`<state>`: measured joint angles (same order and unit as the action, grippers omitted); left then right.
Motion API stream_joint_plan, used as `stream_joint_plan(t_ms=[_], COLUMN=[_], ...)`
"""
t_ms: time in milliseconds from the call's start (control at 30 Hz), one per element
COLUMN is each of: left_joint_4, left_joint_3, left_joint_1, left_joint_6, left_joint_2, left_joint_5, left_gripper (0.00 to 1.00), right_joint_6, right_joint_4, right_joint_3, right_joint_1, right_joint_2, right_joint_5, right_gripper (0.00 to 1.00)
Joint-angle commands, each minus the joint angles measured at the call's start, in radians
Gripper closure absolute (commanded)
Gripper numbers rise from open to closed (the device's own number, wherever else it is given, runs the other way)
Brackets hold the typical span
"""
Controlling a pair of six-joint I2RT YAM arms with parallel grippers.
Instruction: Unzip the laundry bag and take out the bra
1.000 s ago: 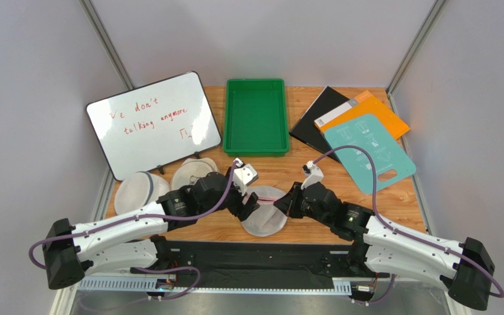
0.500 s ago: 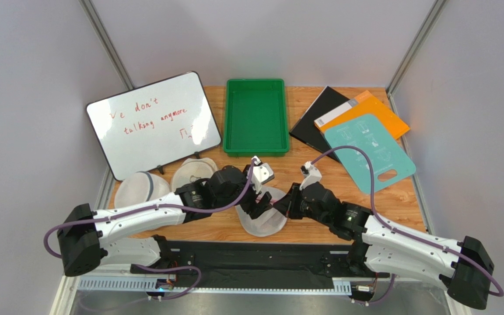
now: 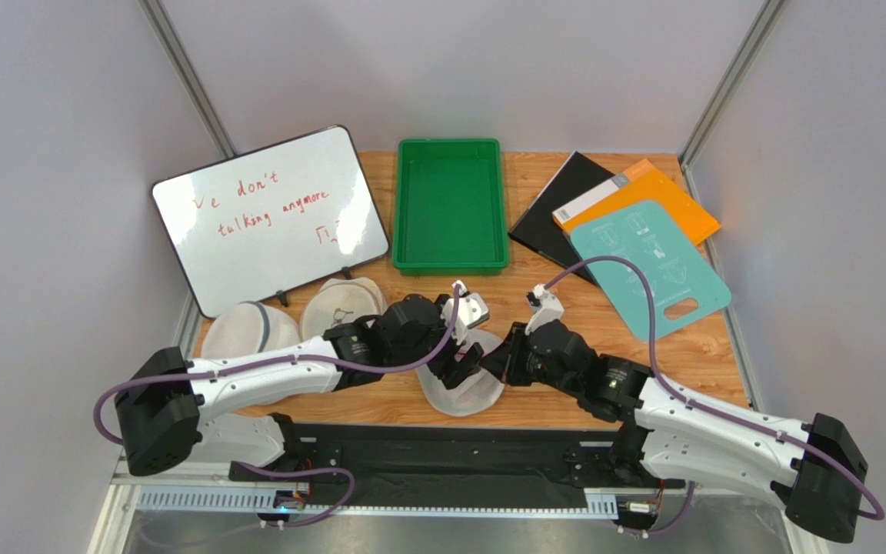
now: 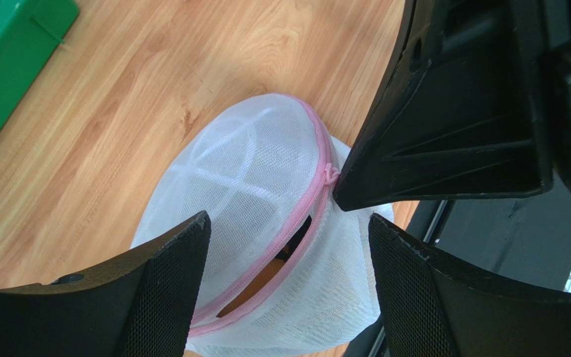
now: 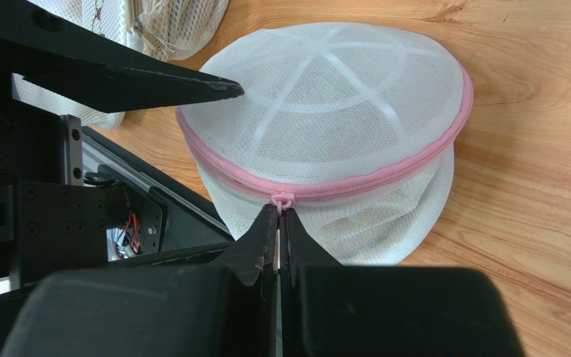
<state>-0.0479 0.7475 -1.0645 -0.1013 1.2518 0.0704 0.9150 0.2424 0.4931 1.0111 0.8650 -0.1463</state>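
Note:
The laundry bag [image 3: 467,392], a white mesh dome with pink trim, sits at the table's near edge between both arms. My right gripper [image 5: 278,210] is shut on the pink zipper pull [image 5: 282,199] at the bag's rim [image 5: 385,175]; the gripper also shows in the top view [image 3: 503,364]. My left gripper [image 4: 288,223] is open and empty, its fingers [image 4: 169,275] straddling the bag [image 4: 251,171] just above it; it also shows in the top view [image 3: 467,364]. The zipper stands partly open. Something brown-orange, likely the bra [image 4: 259,279], shows through the gap; the rest is hidden.
Two white mesh bags [image 3: 245,332] [image 3: 338,306] lie left of the bag. A whiteboard [image 3: 269,217] stands back left, a green tray [image 3: 450,202] back centre, and folders with a teal board [image 3: 644,248] back right. A black rail [image 3: 448,444] runs along the near edge.
My left arm has swung right, and its open gripper now sits over the laundry bag. My right gripper has stayed on the zipper pull, barely shifting.

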Motion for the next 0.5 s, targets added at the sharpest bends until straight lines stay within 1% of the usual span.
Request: stream_joint_plan(t_ms=[0,67,100,167,200,267,300,367,400,467], left_joint_4=[0.042,0.042,0.045,0.042,0.042,0.042,0.043,0.042,0.042,0.042], left_joint_3=[-0.011,-0.011,-0.014,-0.013,-0.013,-0.011,-0.011,-0.013,-0.014,-0.016], left_joint_1=[-0.002,-0.002,-0.002,-0.002,-0.002,-0.002,-0.002,-0.002,-0.002,-0.002], left_joint_6=[0.002,-0.001,-0.003,-0.006,-0.006,-0.009,-0.011,-0.014,-0.015,-0.017], left_joint_2=[0.011,0.011,0.011,0.012,0.014,0.020,0.021,0.028,0.029,0.029], left_joint_5=[-0.004,-0.007,-0.007,-0.009,-0.011,-0.012,-0.014,-0.018,-0.021,-0.029], left_gripper=[0.20,0.28,0.36,0.43,0.50,0.60,0.71,0.83,0.93,1.00], right_joint_6=[-0.018,-0.018,-0.019,-0.019,-0.021,-0.021,-0.021,-0.021,-0.021,-0.019], right_joint_4=[-0.037,-0.037,-0.037,-0.037,-0.035,-0.037,-0.037,-0.037,-0.035,-0.037], right_joint_3=[0.047,0.048,0.050,0.055,0.055,0.056,0.055,0.055,0.053,0.052], right_joint_1=[-0.005,-0.003,-0.005,-0.005,-0.005,-0.005,-0.005,-0.005,-0.005,-0.005], right_joint_2=[-0.001,-0.001,-0.001,-0.001,0.002,0.003,0.003,0.003,0.003,0.002], right_joint_5=[0.002,-0.001,-0.002,-0.004,-0.003,-0.003,-0.003,-0.006,-0.006,-0.009], right_gripper=[1.00,1.00,1.00,1.00,1.00,1.00,1.00,1.00,1.00,1.00])
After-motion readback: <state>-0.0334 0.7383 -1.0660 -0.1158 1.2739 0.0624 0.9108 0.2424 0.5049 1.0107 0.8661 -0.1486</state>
